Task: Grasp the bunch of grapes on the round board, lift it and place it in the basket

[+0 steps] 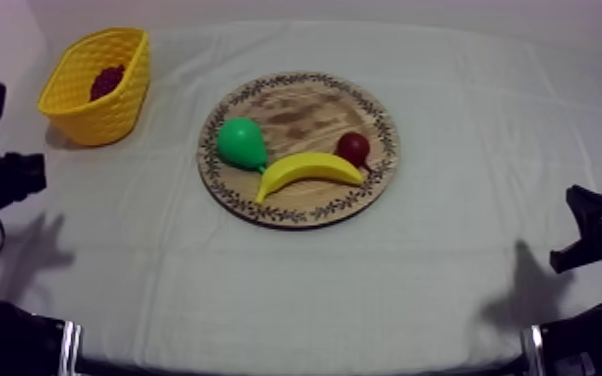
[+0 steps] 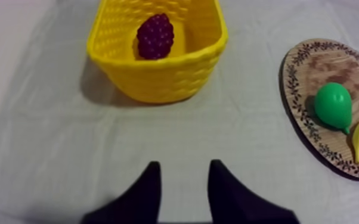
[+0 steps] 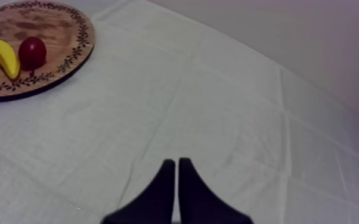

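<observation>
**A:** How do the jaws stand?

**B:** The left gripper [image 2: 185, 170] has its two black fingers spread apart, with bare cloth between them. The right gripper [image 3: 176, 162] has its fingers pressed together into a narrow wedge and grips nothing.

**A:** Where are they?

**B:** One is at each side of the table, the left at the left edge and the right at the right edge. Both are over the grey-white cloth [image 1: 365, 290], well apart from the fruit.

**A:** What lies beyond them?

**B:** The wooden board [image 1: 295, 110] lies flat in the middle of the table. A banana [image 1: 310, 172] lies along its near side. Just behind the banana, a green pear [image 1: 240, 143] sits to the left and a small red fruit [image 1: 353, 148] to the right. Each is close beside one end of the banana.

**A:** And the bunch of grapes?

**B:** The bunch of grapes [image 2: 155, 36] is off the board. It lies inside the yellow basket [image 2: 158, 77], down on the bottom. The basket stands upright on the cloth at the far left of the table, well apart from the board.
</observation>
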